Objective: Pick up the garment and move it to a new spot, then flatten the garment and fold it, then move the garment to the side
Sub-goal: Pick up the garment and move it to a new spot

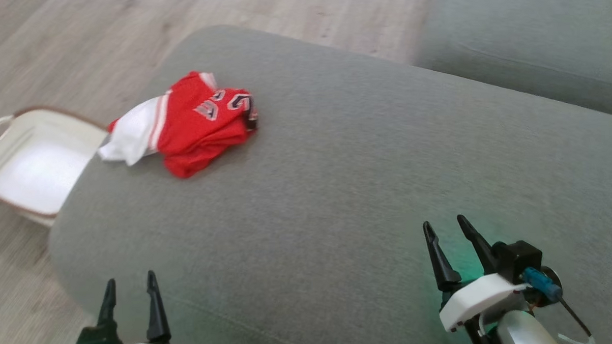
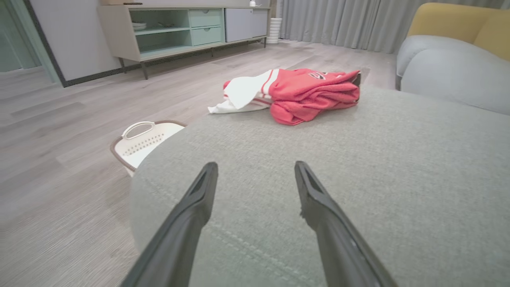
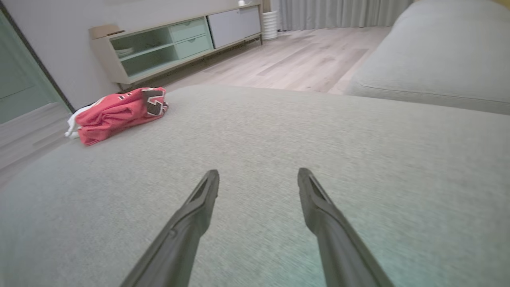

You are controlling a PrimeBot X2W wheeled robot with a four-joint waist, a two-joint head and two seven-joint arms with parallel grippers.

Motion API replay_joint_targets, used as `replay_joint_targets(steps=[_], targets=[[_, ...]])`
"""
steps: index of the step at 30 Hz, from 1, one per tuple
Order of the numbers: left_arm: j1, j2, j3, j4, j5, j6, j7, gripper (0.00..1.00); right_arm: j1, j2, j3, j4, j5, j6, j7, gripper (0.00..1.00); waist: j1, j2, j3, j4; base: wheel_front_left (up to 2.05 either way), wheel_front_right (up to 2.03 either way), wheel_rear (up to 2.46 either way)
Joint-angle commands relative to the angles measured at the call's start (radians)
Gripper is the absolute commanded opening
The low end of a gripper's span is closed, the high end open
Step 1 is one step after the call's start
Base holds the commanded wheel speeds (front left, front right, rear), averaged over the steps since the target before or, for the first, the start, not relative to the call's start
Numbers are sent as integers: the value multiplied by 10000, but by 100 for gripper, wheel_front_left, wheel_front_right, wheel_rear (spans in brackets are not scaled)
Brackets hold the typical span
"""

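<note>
On the far left corner of the grey sofa seat (image 1: 337, 191), just above a white laundry basket (image 1: 54, 112) on the floor, found the red-and-white jersey (image 1: 192, 122) bunched in a loose heap. Looked soft, light and limp; judged likely to sag and slide open if lifted by 1 layer. Judged best pinched at the raised red fold on its near side. Found left gripper (image 1: 129, 282) and right gripper (image 1: 444, 222) low at the near edge, well apart from it, jaws spread wide, gripping nothing. Could not make out collar, sleeves or hem among the folds; saw lettering partly tucked under, basket cut off at the frame edge.
</note>
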Motion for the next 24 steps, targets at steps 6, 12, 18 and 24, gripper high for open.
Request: replay_joint_targets(steps=[6, 12, 18, 24], targets=[[-386, 41, 538, -540, 134, -242, -82, 100, -458, -20, 359, -278, 9, -9, -109, 100, -1, 0, 194, 223, 0, 0, 0], [-1768, 318, 640, -648, 193, -706, -82, 100, -499, -20, 192, -342, -230, -9, -109, 100, -1, 0, 654, 26, 0, 0, 0], [-4124, 1328, 620, 448, 172, -1134, -82, 100, -793, -20, 282, -506, -383, -9, -109, 100, -1, 0, 1336, -439, 0, 0, 0], [-6162, 2237, 226, 2290, 174, -1352, 7, 100, -1278, -20, 443, -853, -683, -9, -109, 100, -1, 0, 2166, -1083, 0, 0, 0]])
